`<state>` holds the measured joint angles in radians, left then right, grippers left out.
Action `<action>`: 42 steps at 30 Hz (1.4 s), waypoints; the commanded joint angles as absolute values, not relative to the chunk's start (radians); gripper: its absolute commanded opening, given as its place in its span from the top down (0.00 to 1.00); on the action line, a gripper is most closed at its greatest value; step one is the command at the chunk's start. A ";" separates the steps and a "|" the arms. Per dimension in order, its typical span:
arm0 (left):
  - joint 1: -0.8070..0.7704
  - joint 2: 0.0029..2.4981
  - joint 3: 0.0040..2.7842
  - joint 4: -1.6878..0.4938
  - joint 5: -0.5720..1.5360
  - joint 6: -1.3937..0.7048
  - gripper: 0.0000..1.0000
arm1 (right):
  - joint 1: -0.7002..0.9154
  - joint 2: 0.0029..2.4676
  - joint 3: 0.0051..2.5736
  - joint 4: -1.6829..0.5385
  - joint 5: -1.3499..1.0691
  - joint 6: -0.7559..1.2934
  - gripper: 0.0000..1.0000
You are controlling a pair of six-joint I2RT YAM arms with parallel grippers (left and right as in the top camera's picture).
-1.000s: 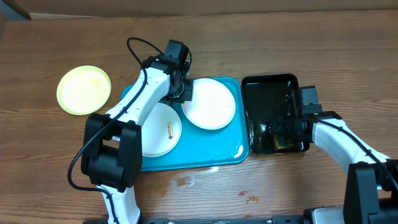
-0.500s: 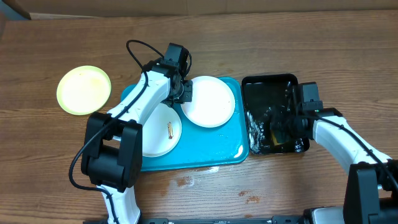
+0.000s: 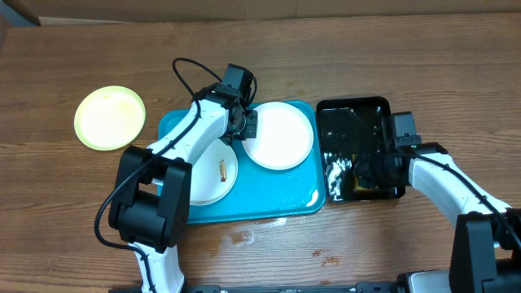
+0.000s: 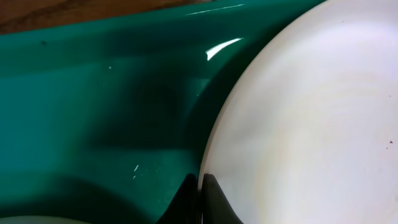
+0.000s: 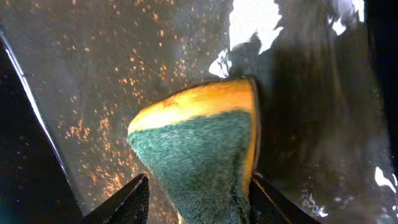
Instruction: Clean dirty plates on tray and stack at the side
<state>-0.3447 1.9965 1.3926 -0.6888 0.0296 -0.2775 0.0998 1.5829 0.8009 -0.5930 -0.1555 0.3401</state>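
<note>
Beside tray [image 3: 277, 194] with white plate [image 3: 281, 134], black tray [image 3: 354, 103] with sponge [image 5: 199, 143].

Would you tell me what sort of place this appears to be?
Probably a robotics lab bench staged for dishwashing: a wooden table, a white round plate on a turquoise rectangular plastic tray, and the right hand closing around a yellow and green sponge in a glossy black rectangular tray.

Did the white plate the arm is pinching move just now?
Yes, a little. The white plate, pinched at its rim by the left gripper, slid right across the blue tray, towards the black tray.
</note>
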 commanded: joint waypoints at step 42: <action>-0.350 1.964 1.377 -0.654 0.026 -0.315 0.96 | 0.517 1.771 1.184 -0.392 0.011 0.387 0.96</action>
